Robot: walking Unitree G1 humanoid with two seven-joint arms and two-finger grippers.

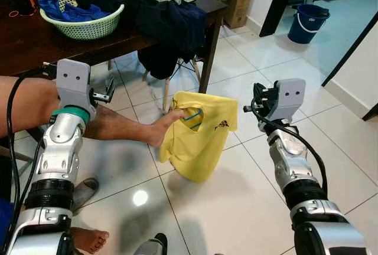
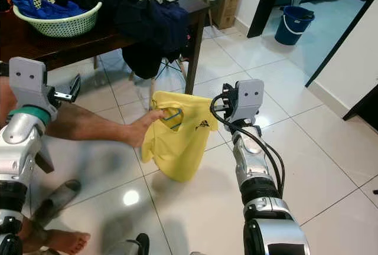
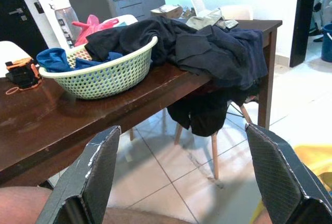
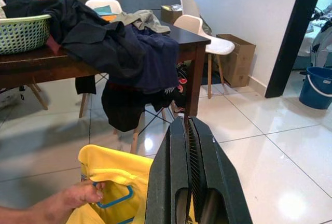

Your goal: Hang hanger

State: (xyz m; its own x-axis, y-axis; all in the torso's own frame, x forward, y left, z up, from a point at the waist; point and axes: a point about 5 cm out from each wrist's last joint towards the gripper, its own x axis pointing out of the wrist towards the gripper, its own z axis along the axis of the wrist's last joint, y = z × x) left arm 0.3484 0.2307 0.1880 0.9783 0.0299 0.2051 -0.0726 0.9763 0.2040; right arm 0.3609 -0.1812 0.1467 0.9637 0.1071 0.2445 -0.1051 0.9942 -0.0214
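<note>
We see a person's hand (image 1: 167, 130) holding yellow shirt (image 1: 201, 137) on blue hanger (image 4: 115, 201) btwn our arms; left gripper (image 3: 181, 177) fingers apart, right gripper (image 4: 193, 146) fingers together, both near shirt w/o touching.

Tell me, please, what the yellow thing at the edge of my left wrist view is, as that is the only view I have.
Observer: It is a yellow shirt, held up at its collar by a person's hand.
Operator: Thank you. Is there a hanger in it?
Observer: Yes, a blue hanger shows inside the neck opening.
Operator: And where is the right gripper, please?
Observer: The right gripper is shut on nothing. It is beside the shirt on the robot's right, not touching it.
</note>
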